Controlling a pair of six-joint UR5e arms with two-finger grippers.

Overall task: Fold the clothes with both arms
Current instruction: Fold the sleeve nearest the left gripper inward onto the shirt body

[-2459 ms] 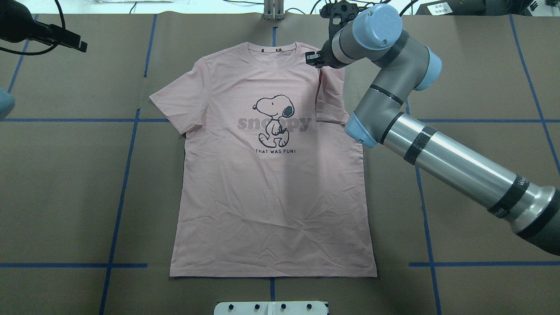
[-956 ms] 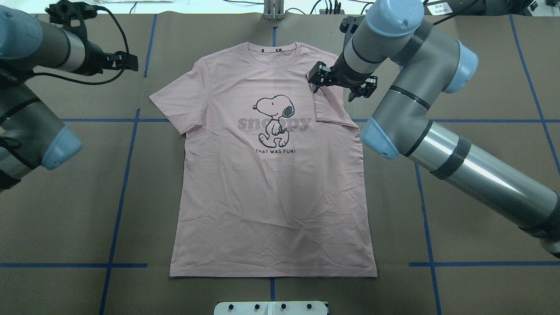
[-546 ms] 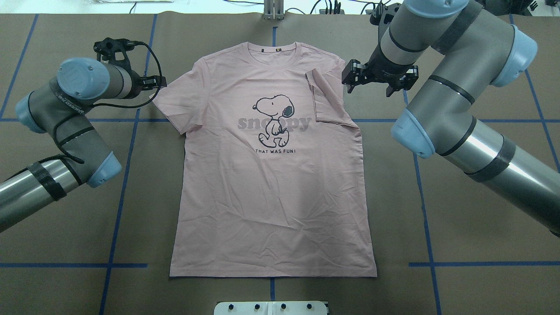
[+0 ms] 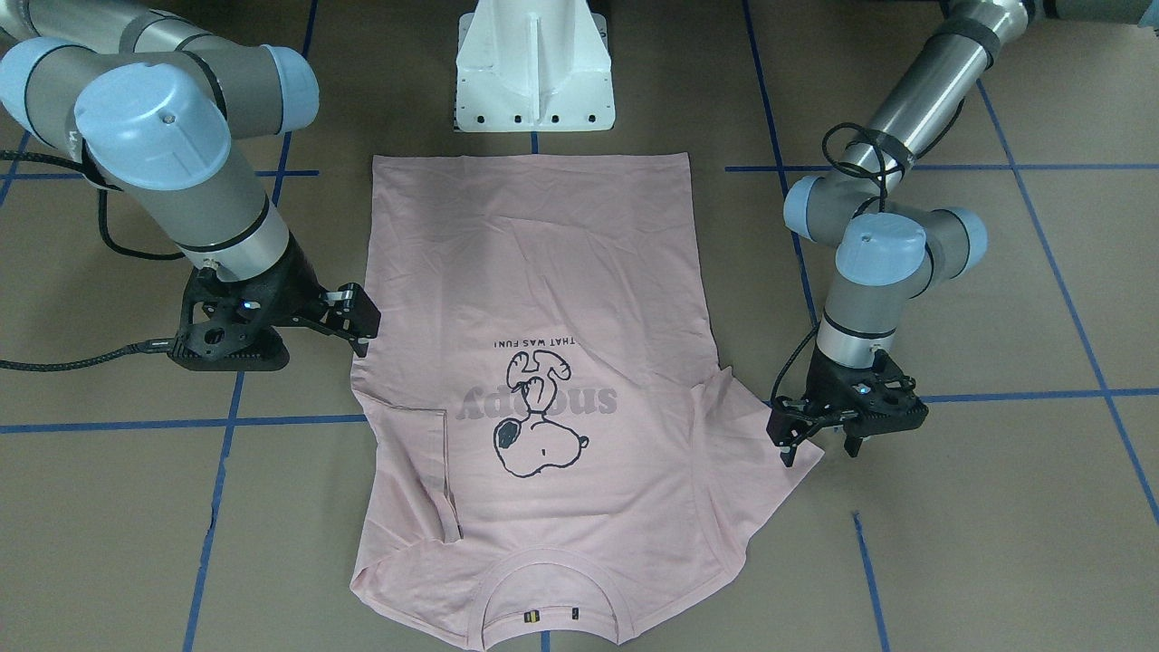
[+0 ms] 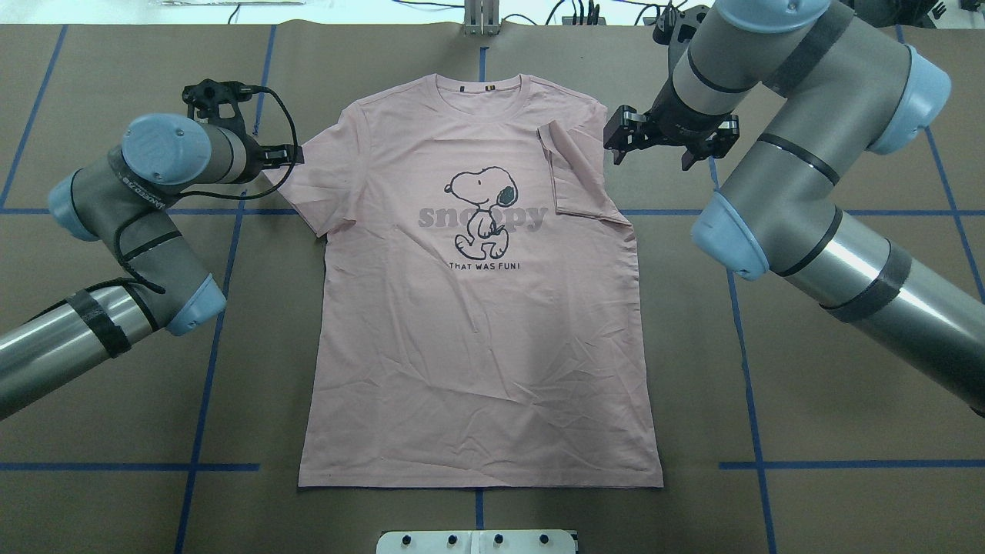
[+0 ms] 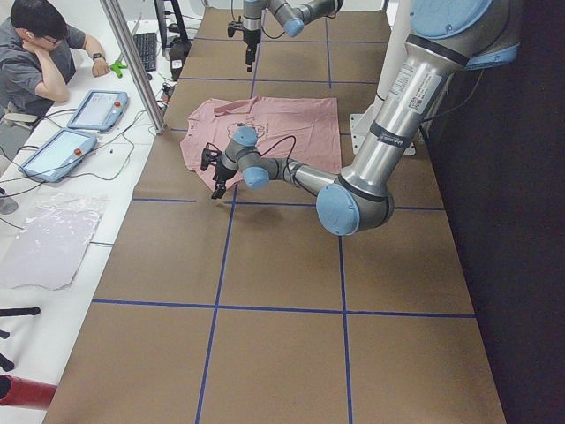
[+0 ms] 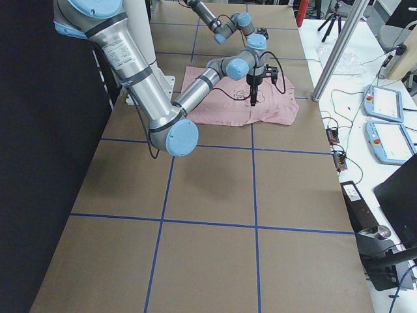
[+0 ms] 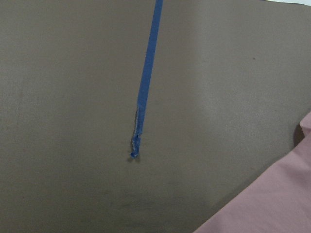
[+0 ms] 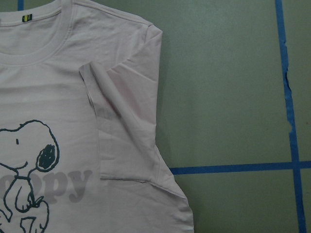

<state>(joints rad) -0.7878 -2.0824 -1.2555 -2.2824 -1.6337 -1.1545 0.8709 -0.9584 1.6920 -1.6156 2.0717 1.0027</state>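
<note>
Closer than half a second ago, left gripper [image 4: 818, 451] is spread at the sleeve of the T-shirt [image 5: 477, 346], perhaps touching. Right gripper [image 5: 651, 158] hovers spread, empty, upper right. It lies flat mid-frame on brown table [image 5: 846, 431], blue tape [image 5: 115, 466] around.

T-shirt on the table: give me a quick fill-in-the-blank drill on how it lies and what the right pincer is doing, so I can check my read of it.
1. The T-shirt lies spread on the table with its printed side facing ___.
2. The sleeve on the robot's ___ side is folded inward onto the shirt.
3. The right pincer hangs beside that sleeve with its jaws ___, holding nothing.

Missing words: up; right; open.
</note>
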